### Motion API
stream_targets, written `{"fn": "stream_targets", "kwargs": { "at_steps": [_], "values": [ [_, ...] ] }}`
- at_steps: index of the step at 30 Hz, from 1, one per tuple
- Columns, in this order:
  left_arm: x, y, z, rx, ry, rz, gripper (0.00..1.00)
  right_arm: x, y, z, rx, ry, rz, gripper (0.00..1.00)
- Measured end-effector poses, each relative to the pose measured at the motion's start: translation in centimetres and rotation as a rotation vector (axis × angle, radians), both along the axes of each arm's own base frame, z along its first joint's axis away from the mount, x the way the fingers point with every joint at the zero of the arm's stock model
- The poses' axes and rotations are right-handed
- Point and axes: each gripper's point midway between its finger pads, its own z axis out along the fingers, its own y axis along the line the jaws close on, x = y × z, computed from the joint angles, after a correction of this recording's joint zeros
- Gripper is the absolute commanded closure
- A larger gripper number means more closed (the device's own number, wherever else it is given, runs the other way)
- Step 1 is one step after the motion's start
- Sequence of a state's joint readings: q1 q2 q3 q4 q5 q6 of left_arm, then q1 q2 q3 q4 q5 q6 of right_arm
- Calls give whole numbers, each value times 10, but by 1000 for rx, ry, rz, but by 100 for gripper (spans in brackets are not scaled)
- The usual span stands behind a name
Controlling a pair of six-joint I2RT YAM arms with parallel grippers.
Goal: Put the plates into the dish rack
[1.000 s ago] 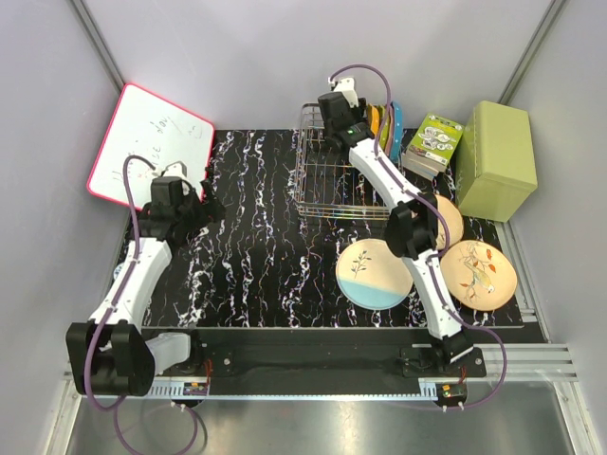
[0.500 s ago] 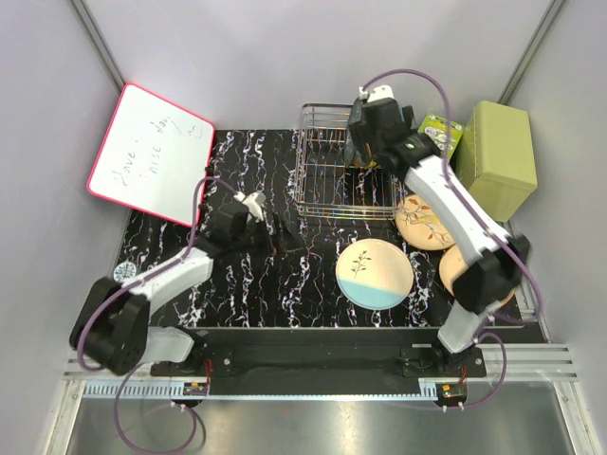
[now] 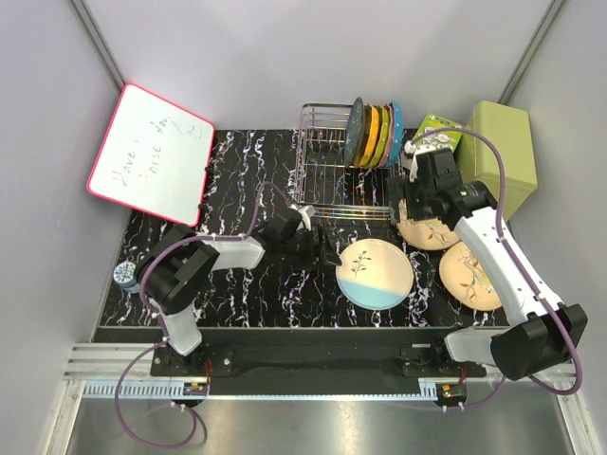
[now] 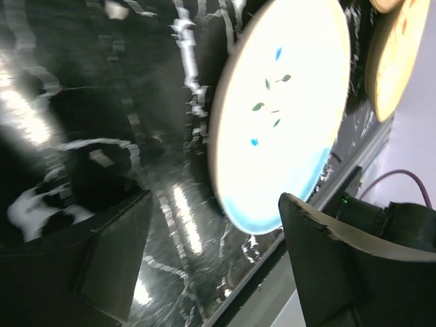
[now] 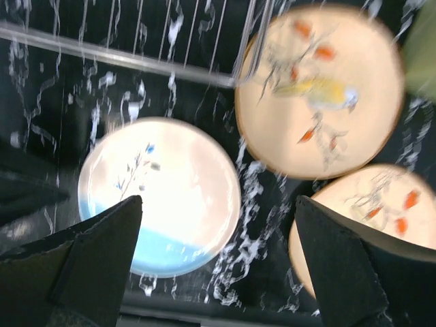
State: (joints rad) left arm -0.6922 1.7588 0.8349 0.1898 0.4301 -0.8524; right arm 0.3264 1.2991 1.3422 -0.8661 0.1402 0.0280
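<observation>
Fingers [image 4: 116, 262] on the left gripper [image 3: 324, 252] stand wide apart with nothing clamped. In the wrist view the blue edge of the cream and light-blue plate [image 4: 279, 102] sits in the gap between them; whether they touch it, cannot tell. Left arm is folded low, forearm almost flat on the table, tip pointing right, just off the near-left corner of the dish rack [image 3: 322, 185]. Right gripper [image 3: 405, 204] is fully spread and empty too, looking down at a slant. Its arm stretches up from the base, with the wrist over the rack's near-right corner. Teal plate [image 3: 354, 133] stands upright in the far-right slots of the rack, next to a row of small coloured plates [image 3: 381, 133]. Cream and light-blue plate lies flat just beyond the rack's near side, first leaf plate [image 3: 432, 232] flat against the near-right corner, second leaf plate [image 3: 471, 275] flat further out to the near right. Table [image 3: 237, 275] is black with white marble veining. Olive-green box [image 3: 498, 159] is right of the rack, green printed packet [image 3: 438, 140] between the two. Red-edged whiteboard [image 3: 152, 152] with handwriting leans left of the rack. Pale grey walls enclose the cell.
</observation>
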Motion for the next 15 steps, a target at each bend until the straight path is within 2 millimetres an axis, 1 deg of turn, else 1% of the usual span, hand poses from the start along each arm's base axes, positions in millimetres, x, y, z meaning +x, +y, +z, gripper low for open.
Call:
{"fn": "stream_targets", "kwargs": {
  "at_steps": [2,4,5,6,7,8,9,10,12,14,15],
  "values": [
    [-1,-9,-3,-14,15,-14,27,-16,-3,-20,32,71,2,0],
    [0,-16,-4,-32,27,-25,27,-33,-3,-36,69,135,4,0],
    [1,-21,-4,-42,31,-32,29,-42,-3,-43,96,167,2,0],
    [3,-26,-4,-50,32,-36,33,-51,-3,-48,122,195,-2,0],
    [4,-31,-4,-59,34,-42,44,-59,-2,-53,155,230,-9,0],
    [3,-35,-5,-68,42,-47,51,-63,-2,-55,174,247,-13,1],
    [1,-38,-7,-71,48,-53,56,-66,-1,-55,201,265,-18,4],
    [0,-40,-12,-68,55,-54,67,-67,1,-54,226,274,-19,9],
    [-2,-43,-18,-73,79,-62,74,-69,4,-54,263,286,-21,22],
    [-2,-43,-23,-67,89,-57,85,-69,5,-53,283,295,-25,21],
    [-2,-43,-23,-66,92,-55,87,-69,4,-54,288,299,-32,19]
  ]
}}
